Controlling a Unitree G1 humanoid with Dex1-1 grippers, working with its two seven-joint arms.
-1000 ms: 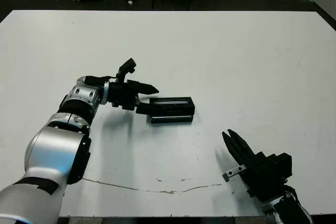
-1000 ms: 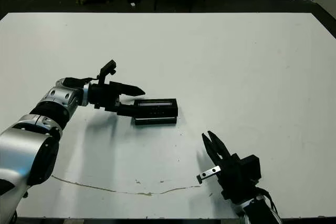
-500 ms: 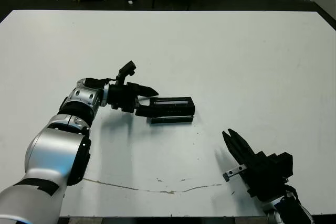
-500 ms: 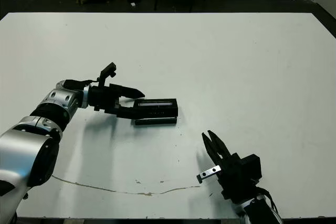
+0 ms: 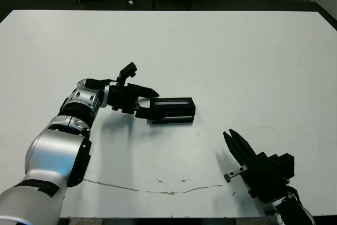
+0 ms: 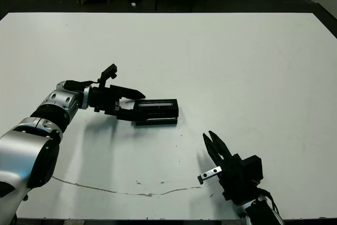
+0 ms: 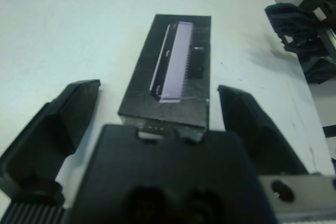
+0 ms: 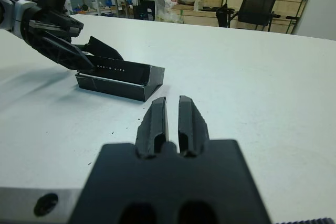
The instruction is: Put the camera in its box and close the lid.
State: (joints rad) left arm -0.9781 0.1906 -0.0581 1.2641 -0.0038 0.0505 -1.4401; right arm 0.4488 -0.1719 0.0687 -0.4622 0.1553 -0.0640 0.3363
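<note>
Slippage is the main risk in the head views: the left tool (image 5: 143,100) has its fingers spread around the left end of the lid (image 5: 172,106), which sits over the box (image 5: 171,120) near the middle of the white table (image 5: 237,61). The lid looks slightly raised or askew, so a push from that end could slide the whole stack rightwards rather than seat it. The right tool (image 5: 235,148) hangs at the near right, well apart, fingers pressed together and empty, so nothing braces the box.

From the left wrist, the two fingers (image 7: 58,124) stand wide on either side of the lid's near end, not clearly touching it; its grey-lavender strip (image 7: 173,61) runs away from the lens. An uneven squeeze could twist the lid off line.

From the right wrist, the lid appears tilted over the tray.

The camera shows in no view; presumably it lies inside, but that cannot be confirmed. Whether the lid's far edge is seated is hard to judge.
</note>
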